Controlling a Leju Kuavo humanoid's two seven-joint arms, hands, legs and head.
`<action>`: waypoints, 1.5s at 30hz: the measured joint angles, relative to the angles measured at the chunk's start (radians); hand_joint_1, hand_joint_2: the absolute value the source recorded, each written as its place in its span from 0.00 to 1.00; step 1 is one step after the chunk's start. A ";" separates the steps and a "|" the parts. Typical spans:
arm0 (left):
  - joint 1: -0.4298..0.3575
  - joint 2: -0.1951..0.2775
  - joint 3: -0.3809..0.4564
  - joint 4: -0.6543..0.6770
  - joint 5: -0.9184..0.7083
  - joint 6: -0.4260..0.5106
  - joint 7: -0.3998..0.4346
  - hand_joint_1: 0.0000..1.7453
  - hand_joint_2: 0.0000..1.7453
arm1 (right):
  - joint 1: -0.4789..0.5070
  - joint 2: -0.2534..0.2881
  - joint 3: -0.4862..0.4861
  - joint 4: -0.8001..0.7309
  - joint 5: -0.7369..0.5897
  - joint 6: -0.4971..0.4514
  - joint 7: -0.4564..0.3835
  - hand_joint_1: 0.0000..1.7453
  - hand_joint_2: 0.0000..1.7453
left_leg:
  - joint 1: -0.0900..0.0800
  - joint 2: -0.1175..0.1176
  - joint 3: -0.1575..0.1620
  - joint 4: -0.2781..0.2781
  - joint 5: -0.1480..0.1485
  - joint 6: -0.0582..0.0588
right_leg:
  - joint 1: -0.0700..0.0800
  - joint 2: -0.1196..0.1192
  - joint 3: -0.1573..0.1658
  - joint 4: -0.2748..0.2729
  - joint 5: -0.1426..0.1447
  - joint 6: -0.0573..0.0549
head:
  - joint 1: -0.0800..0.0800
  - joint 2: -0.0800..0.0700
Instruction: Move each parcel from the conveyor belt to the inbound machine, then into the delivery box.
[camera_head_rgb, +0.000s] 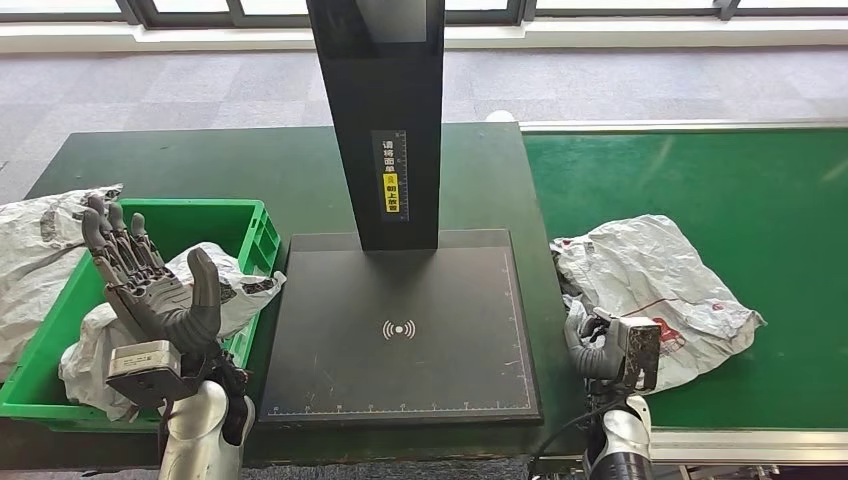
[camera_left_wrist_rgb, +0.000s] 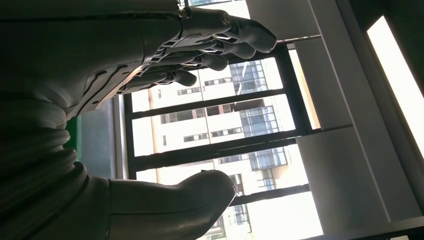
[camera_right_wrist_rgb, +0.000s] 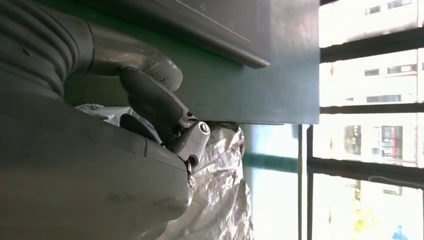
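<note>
A crumpled white-grey parcel (camera_head_rgb: 660, 270) lies on the green conveyor belt (camera_head_rgb: 720, 170), at its left end. My right hand (camera_head_rgb: 600, 345) sits at the parcel's near left corner. In the right wrist view this hand (camera_right_wrist_rgb: 100, 165) has its fingers (camera_right_wrist_rgb: 192, 137) beside the parcel's (camera_right_wrist_rgb: 220, 185) crinkled edge, with no film between thumb and palm. My left hand (camera_head_rgb: 150, 290) is raised above the green delivery box (camera_head_rgb: 200, 207), fingers spread and holding nothing; the left wrist view shows the same hand (camera_left_wrist_rgb: 60, 100) open against windows. A white parcel (camera_head_rgb: 235, 285) lies in the box. The black inbound machine platform (camera_head_rgb: 330, 300) is bare.
The machine's black post (camera_head_rgb: 385, 120) rises from the back of the platform, between box and belt. Another white parcel (camera_head_rgb: 35, 250) lies left of the box, partly over its rim. The dark green table (camera_head_rgb: 200, 160) stretches behind the box.
</note>
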 joint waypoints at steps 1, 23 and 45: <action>0.000 0.000 0.000 0.000 -0.001 -0.001 0.000 0.00 1.00 | 0.003 0.001 0.000 -0.010 0.016 -0.025 0.004 0.00 1.00 | 0.000 0.000 0.000 0.000 0.000 0.000 | 0.000 0.000 0.000 0.000 0.000 0.000 | 0.000 0.000; 0.001 0.000 0.000 -0.006 -0.005 0.022 0.004 0.00 1.00 | -0.016 0.005 0.024 0.060 0.427 -0.439 0.202 0.00 0.00 | 0.000 -0.002 -0.002 0.000 0.000 0.000 | 0.000 -0.003 0.000 0.000 -0.001 0.000 | 0.000 0.000; 0.003 0.000 0.000 -0.023 -0.016 0.035 0.018 0.00 1.00 | -0.052 -0.001 0.024 0.174 0.567 -0.348 0.360 1.00 1.00 | 0.000 -0.003 -0.001 0.000 0.000 0.000 | 0.000 -0.003 0.000 0.000 -0.001 0.000 | 0.000 0.000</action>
